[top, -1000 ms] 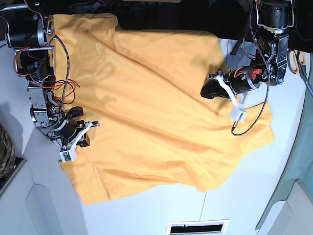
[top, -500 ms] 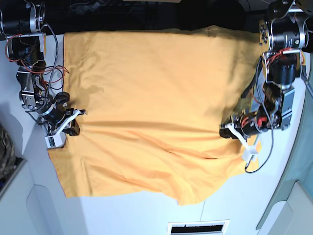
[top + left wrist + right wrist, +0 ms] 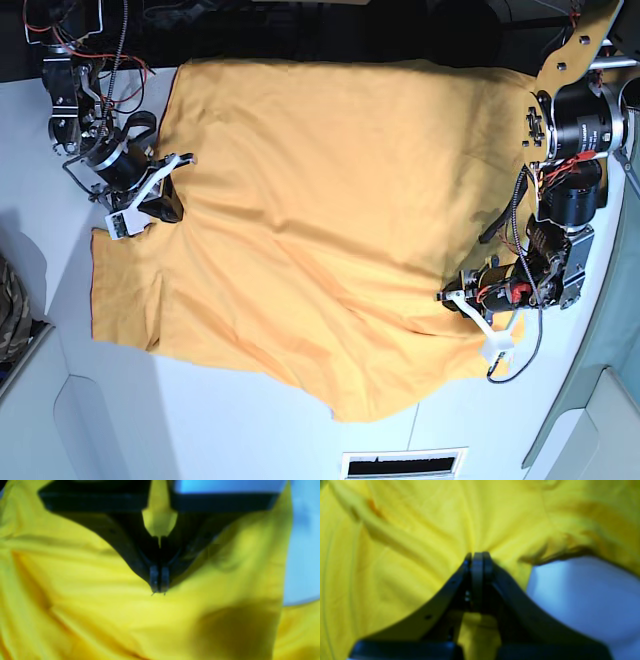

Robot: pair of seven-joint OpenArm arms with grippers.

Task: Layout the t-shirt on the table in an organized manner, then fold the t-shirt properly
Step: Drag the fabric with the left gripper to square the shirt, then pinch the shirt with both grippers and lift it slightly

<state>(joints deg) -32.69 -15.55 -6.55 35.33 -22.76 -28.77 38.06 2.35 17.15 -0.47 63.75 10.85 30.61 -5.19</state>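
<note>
Wrist views settle the grips first: the left gripper (image 3: 159, 590) has its jaws pressed together with a pinch of the yellow t-shirt (image 3: 100, 600) caught at the tips, and the right gripper (image 3: 477, 556) is likewise clamped tight on a gather of the same cloth, folds fanning out from the pinch. From the base view, the right gripper (image 3: 160, 195) holds the shirt near one side edge toward the far end of the surface (image 3: 250, 430), while the left gripper (image 3: 470, 300) holds the opposite side nearer the front edge, so the two grips sit on a diagonal. Between them the t-shirt (image 3: 330, 230) lies spread over the white surface, mostly open, with its far edge running up to the dark area beyond the surface, a loose corner pointing toward the front, and shallow wrinkles running across the middle. The step in hand looks like the spreading stage, not yet the folding. To do it well, both arms should likely pull apart evenly and low, keeping just enough tension to draw out the wrinkles without lifting the cloth, and square the two grips so the hem and shoulders line up with the surface's edge. Letting go should wait until the cloth rests flat, or the pinched gathers may spring back into creases.
</note>
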